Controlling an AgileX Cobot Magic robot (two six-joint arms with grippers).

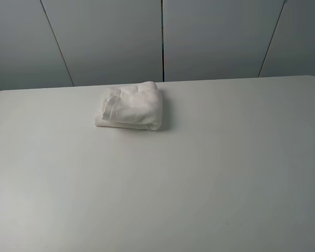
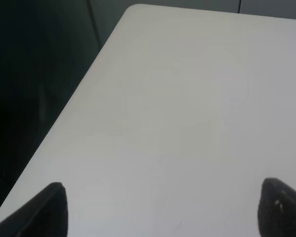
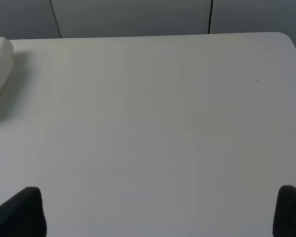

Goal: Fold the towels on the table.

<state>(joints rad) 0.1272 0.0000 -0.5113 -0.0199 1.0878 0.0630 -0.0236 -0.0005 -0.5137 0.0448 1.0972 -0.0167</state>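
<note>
Over on the left, the left gripper point(image 2: 163, 207) hangs above bare table point(image 1: 210, 189) near a rounded corner, its two dark fingertips point(image 2: 52, 210) spread as wide as they go, with nothing between them and no cloth anywhere in its wrist view. Moving toward the middle, the towel point(image 1: 130, 106) sits left of centre and close to the far edge of the table, already gathered into a thick, squarish bundle of several layers; a flatter band of weave point(image 1: 111, 107) shows along its left side. It looks soft and light, the sort of terry that sags and slumps when lifted, so I would expect a one-point pinch to let the layers spill open. It should not slip on the matte top, and there is nothing fragile about it. If it needs another fold or a squaring-up, the best holds seem to be the two corners of the top layer along one edge, one per arm, pinched through all the plies. On the right, the right gripper point(image 3: 160, 210) also stands wide open and empty above the table, and its wrist view catches only a rounded end of the towel at the frame edge, well apart from the fingertips.
</note>
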